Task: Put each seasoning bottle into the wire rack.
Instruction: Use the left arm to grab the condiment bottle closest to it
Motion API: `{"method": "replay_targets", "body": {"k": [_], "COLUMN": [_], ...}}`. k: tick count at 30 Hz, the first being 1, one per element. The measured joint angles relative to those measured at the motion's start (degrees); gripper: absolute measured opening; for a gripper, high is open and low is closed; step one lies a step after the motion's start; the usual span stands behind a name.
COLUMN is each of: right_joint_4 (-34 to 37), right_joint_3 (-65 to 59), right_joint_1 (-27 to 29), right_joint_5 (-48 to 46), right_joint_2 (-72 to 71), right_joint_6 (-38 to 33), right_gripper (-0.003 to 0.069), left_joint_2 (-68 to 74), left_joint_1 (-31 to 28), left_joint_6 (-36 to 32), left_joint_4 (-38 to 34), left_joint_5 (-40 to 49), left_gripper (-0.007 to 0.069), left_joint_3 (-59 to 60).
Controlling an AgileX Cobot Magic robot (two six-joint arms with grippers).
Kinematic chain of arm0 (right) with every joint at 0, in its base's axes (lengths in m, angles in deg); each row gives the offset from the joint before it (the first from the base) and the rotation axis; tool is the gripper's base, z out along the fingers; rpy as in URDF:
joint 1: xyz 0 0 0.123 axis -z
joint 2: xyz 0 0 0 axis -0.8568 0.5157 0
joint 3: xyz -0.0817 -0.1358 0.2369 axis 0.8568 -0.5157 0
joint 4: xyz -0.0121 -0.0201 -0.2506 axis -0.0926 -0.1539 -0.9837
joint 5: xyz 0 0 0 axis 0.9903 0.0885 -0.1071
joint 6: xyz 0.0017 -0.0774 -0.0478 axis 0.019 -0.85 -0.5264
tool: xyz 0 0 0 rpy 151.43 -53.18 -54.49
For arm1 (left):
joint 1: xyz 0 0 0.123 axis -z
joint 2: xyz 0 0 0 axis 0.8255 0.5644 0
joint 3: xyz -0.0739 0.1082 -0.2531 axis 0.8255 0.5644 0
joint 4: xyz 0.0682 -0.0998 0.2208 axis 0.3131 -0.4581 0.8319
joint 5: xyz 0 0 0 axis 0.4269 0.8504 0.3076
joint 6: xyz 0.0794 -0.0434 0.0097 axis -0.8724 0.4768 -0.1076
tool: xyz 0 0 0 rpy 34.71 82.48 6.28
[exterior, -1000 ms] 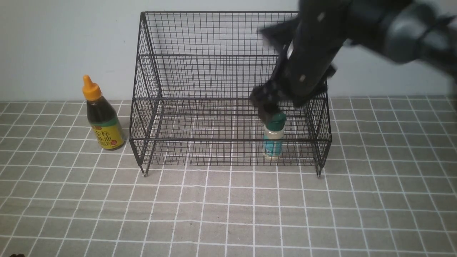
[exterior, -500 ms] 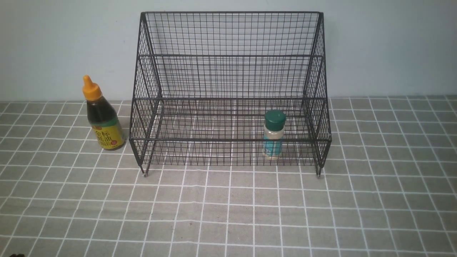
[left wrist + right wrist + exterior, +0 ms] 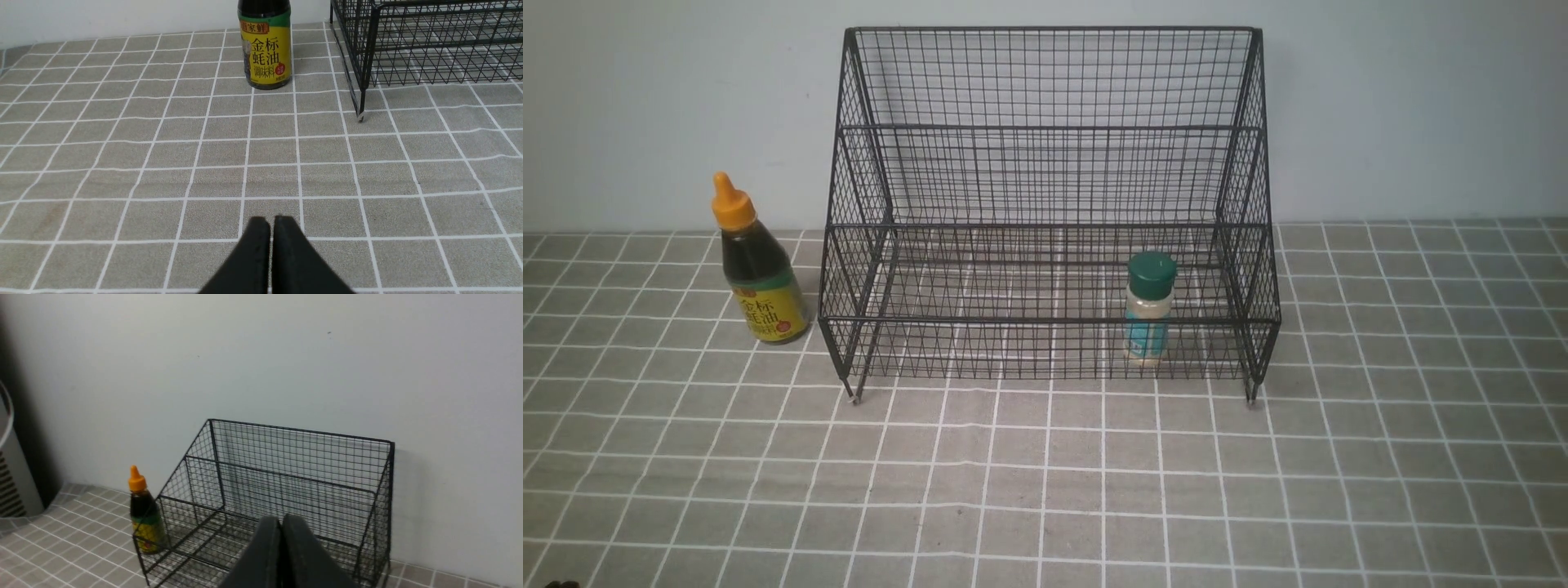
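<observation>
The black wire rack [image 3: 1045, 131] stands against the wall. The small shaker with the dark green cap [image 3: 1150, 317] stands upright on the rack's lower tier, towards its right end. The dark-sauce bottle with the orange cap [image 3: 754, 263] stands on the cloth just left of the rack; it also shows in the left wrist view [image 3: 265, 49] and the right wrist view [image 3: 144, 516]. My left gripper [image 3: 271, 220] is shut and empty, low over the cloth, some way in front of that bottle. My right gripper [image 3: 281, 519] is shut and empty, held high in front of the rack [image 3: 302, 477]. Neither arm shows in the front view.
A grey cloth with a white grid [image 3: 1045, 490] covers the table. A pale wall [image 3: 645, 106] rises right behind the rack. A grey appliance [image 3: 10, 477] stands at the far left by the wall.
My right arm, which was over the shaker in the rack a second ago, has drawn back out of the front view. The shaker stays standing on the lower tier.
</observation>
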Motion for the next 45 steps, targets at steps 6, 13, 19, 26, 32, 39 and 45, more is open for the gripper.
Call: {"method": "replay_targets", "body": {"k": [6, 13, 19, 26, 32, 39, 45], "right_joint_4": [2.8, 1.1, -3.6, -6.0, -5.9, -5.6, -5.6], "right_joint_3": [-4.3, -4.6, -5.6, -16.2, -30.7, -34.8, -34.8], "right_joint_1": [0.0, 0.0, 0.3, 14.2, 24.3, 27.0, 27.0], "right_joint_5": [1.9, 1.0, -2.7, -1.9, 0.0, 4.5, 4.7], "right_joint_2": [-7.5, -9.6, -9.8, -10.3, -10.5, -12.9, -12.9], "right_joint_6": [0.1, -0.2, -0.2, -0.2, -0.2, -0.1, -0.1], "right_gripper": [-0.0013, -0.0013, -0.0013, -0.0013, -0.0013, -0.0013, -0.0013], "left_joint_2": [0.0, 0.0, 0.0, 0.0, 0.0, 0.0, 0.0], "left_joint_1": [0.0, 0.0, 0.0, 0.0, 0.0, 0.0, 0.0], "left_joint_6": [0.0, 0.0, 0.0, 0.0, 0.0, 0.0, 0.0], "left_joint_4": [0.0, 0.0, 0.0, 0.0, 0.0, 0.0, 0.0], "left_joint_5": [0.0, 0.0, 0.0, 0.0, 0.0, -0.1, -0.1], "left_gripper": [-0.0007, -0.0007, -0.0007, -0.0007, -0.0007, -0.0007, -0.0007], "left_joint_3": [0.0, 0.0, 0.0, 0.0, 0.0, 0.0, 0.0]}}
